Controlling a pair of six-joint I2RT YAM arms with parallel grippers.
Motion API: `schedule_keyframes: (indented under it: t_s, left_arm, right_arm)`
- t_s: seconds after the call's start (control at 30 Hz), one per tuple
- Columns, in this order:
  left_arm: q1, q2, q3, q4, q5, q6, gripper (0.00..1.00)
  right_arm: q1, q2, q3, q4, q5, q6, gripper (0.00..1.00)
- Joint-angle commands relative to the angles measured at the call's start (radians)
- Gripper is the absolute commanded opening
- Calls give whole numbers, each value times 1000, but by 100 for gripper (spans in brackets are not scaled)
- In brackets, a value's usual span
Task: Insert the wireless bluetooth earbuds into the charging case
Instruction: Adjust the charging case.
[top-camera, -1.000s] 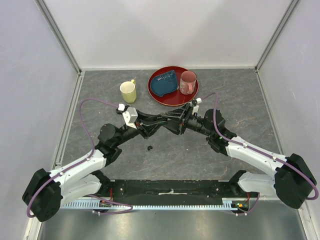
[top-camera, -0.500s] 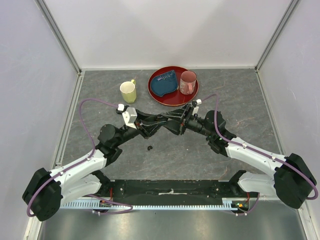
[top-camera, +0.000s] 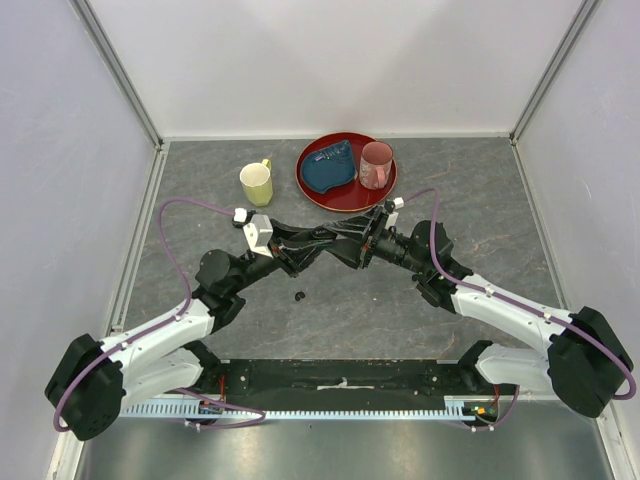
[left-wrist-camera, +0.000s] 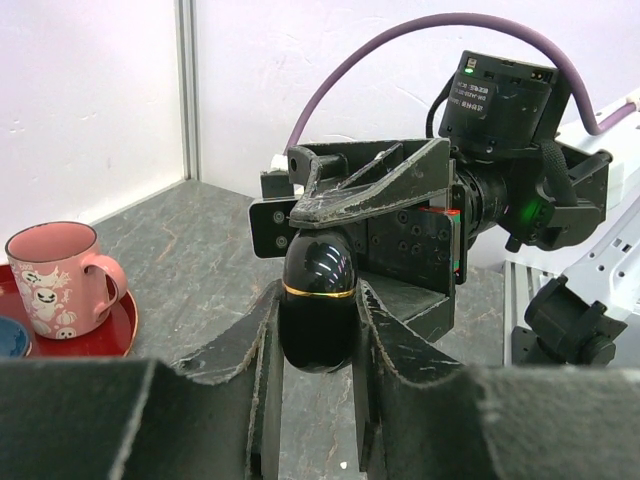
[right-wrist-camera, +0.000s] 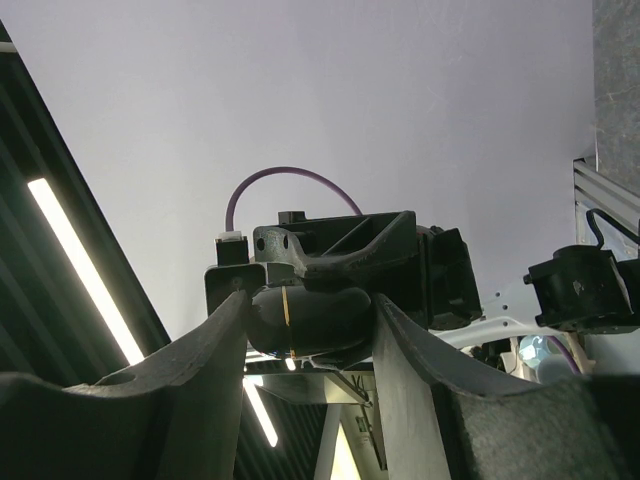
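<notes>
Left wrist view shows the black case (left-wrist-camera: 318, 300) clamped in the left jaws. The right jaws clamp its other end. Top view shows both arms meeting over the middle of the counter (top-camera: 480, 200), near the red plate (top-camera: 345, 197). One tiny earbud (top-camera: 298, 295) lies on the counter, nearer than the case.

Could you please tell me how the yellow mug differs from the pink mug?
The yellow mug stands directly on the grey table, just left of the red tray, while the pink mug stands on that tray. The yellow mug looks plain pale yellow; the pink mug bears white cartoon ghost faces, plain in the left wrist view. Both are upright, and each has one handle.
</notes>
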Motion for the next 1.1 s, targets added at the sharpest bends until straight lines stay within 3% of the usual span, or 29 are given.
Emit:
schedule_keyframes:
  t_s: [0.0,0.07,0.17,0.63,0.87,0.93,1.07]
  left_arm:
    - [-3,4,-3,49,-46,-1,11]
    - [-1,5,-1,49,-48,-1,23]
    - [-3,9,2,49,-43,-5,32]
    - [-4,42,12,72,-33,-18,38]
    - [-12,47,11,78,-36,-16,4]
    - [-13,47,5,83,-40,-13,2]
    - [-18,39,-23,143,-65,-12,2]
  right_arm:
    - [6,-27,15,17,-17,-13,26]
    - [6,-29,20,-6,-15,-22,26]
    - [7,-26,20,5,-15,-19,26]
    - [12,-18,21,16,-18,-14,26]
    - [15,-17,21,14,-18,-13,27]
    - [15,-18,18,14,-21,-17,31]
    - [15,-30,10,-10,-9,-58,55]
